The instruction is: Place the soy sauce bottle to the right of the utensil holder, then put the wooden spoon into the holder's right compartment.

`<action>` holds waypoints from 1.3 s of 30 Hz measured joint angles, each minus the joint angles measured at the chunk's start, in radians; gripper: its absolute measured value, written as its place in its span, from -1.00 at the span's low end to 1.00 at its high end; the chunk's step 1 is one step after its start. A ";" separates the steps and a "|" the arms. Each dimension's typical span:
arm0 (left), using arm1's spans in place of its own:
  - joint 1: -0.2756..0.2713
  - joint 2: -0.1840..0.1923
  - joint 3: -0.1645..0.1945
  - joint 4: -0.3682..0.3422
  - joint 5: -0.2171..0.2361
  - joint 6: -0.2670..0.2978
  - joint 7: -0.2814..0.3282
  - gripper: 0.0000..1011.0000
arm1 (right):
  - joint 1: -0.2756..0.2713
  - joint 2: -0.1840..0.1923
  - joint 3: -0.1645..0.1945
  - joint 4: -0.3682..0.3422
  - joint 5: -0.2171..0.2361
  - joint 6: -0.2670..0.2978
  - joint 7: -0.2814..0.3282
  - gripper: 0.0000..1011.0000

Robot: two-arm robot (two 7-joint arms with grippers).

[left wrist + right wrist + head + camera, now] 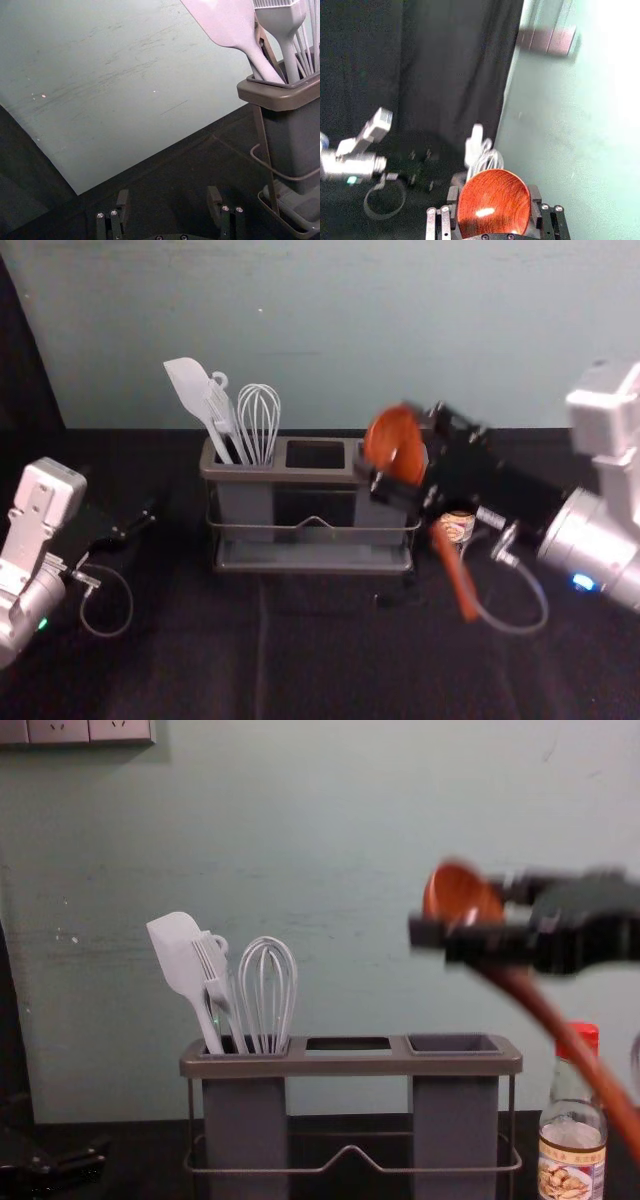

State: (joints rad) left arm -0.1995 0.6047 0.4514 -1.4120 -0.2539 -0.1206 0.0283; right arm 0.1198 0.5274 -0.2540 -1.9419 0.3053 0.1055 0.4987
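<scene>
Wooden spoon [494, 202] in right pincer [396, 444], bottle [571, 1135] beside holder [350, 1064]

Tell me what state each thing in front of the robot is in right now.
Soy sauce bottle: upright, capped, right of the holder
Utensil holder: upright
Right compartment: nothing sticking out
Wooden spoon: raised, bowl end up, handle slanting down
Right gripper: closed on the spoon
Left gripper: open, left of the holder
Spatula, whisk: standing in the left compartment
</scene>
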 joint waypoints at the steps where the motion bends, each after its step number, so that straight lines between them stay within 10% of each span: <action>1: 0.000 0.000 0.000 0.000 0.000 0.000 0.000 1.00 | 0.000 0.000 0.000 0.000 0.000 0.000 0.000 0.66; 14: 0.000 0.000 0.000 0.000 0.000 0.000 0.000 1.00 | 0.187 -0.050 0.012 0.155 0.056 -0.160 0.009 0.66; 39: 0.000 0.000 0.000 0.000 0.000 0.000 0.000 1.00 | 0.522 -0.209 -0.143 0.571 -0.051 -0.160 -0.054 0.66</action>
State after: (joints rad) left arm -0.1995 0.6047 0.4514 -1.4120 -0.2539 -0.1205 0.0283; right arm 0.6420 0.3184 -0.3972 -1.3713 0.2543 -0.0547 0.4451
